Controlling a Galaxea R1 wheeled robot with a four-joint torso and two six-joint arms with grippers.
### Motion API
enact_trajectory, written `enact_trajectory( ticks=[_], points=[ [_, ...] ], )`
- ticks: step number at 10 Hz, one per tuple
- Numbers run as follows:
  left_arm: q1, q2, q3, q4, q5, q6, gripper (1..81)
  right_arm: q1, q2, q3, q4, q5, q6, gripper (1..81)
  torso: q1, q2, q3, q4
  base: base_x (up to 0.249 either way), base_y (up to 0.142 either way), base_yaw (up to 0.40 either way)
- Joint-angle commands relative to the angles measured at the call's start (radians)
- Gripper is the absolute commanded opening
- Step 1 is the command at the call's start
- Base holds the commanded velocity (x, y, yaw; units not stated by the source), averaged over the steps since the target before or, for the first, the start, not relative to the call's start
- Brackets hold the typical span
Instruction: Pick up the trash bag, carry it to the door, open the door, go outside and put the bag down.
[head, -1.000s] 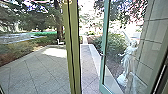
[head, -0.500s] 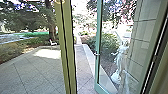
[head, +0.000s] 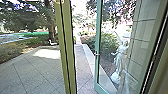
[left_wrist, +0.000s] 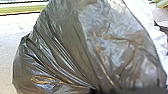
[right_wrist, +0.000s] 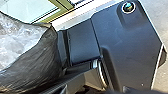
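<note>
The trash bag (left_wrist: 75, 50) is located close to both wrist cameras. Left hand and right hand: opening and grip cannot be determined. In the head view, the glass door (head: 98, 32) stands open right of centre; paving (head: 32, 72) occupies the lower left. A pale statue (head: 121, 56) is visible through the glass.

A pale statue (head: 121, 58) stands near leafy bushes (head: 109, 43) (a tree (head: 51, 27) rises beyond paving (head: 32, 72)).
</note>
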Motion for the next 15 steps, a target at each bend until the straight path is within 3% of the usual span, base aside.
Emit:
enact_trajectory(
  ticks=[1, 5, 15],
  points=[
    [-0.057, 0.006, 0.002, 0.009, 0.047, 0.003, 1.0, 0.027, 0.030, -0.004, -0.007, -0.059, -0.009, 81.1, 0.000, 0.000, 0.000, 0.000, 0.000, 0.000, 0.000],
    [-0.057, -0.004, -0.017, 0.006, 0.044, -0.002, 1.0, 0.024, 0.043, -0.102, 0.005, -0.053, -0.006, 81.1, 0.000, 0.000, 0.000, 0.000, 0.000, 0.000, 0.000],
    [-0.058, 0.011, -0.017, 0.015, 0.047, 0.008, 1.0, 0.023, 0.027, -0.124, 0.006, -0.053, -0.003, 81.1, 0.000, 0.000, 0.000, 0.000, 0.000, 0.000, 0.000]
  ],
)
